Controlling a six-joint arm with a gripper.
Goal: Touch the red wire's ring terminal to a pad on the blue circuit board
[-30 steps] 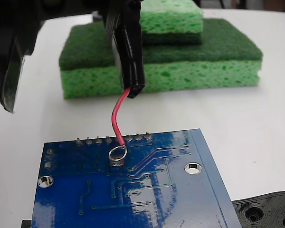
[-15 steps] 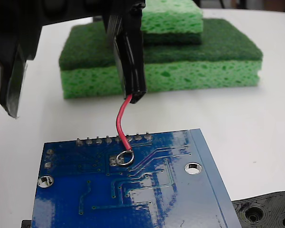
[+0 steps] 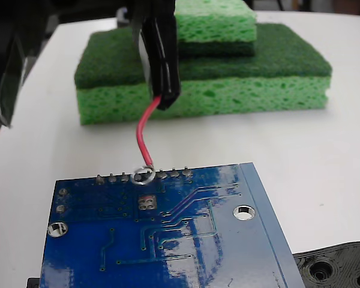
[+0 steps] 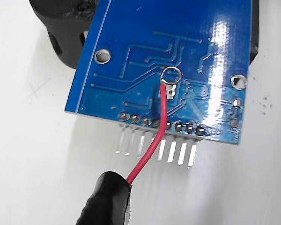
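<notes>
On the white desk (image 3: 324,156), the blue circuit board (image 3: 186,240) lies at 6 o'clock of the fixed view. The claw (image 3: 159,66), open with the red wire (image 3: 143,135) fixed to one fingertip, has drawn back toward 12. The ring terminal (image 3: 144,175) has left the board's inner pads and now sits over the edge solder row in that view, so contact looks unsettled.

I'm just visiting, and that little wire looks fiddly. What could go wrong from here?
1. In the fixed view the ring terminal sits by the closely spaced solder joints; it might bridge two.
2. The red wire is thin and curved, so pushing may bend it and slide the ring off the blue circuit board.
</notes>
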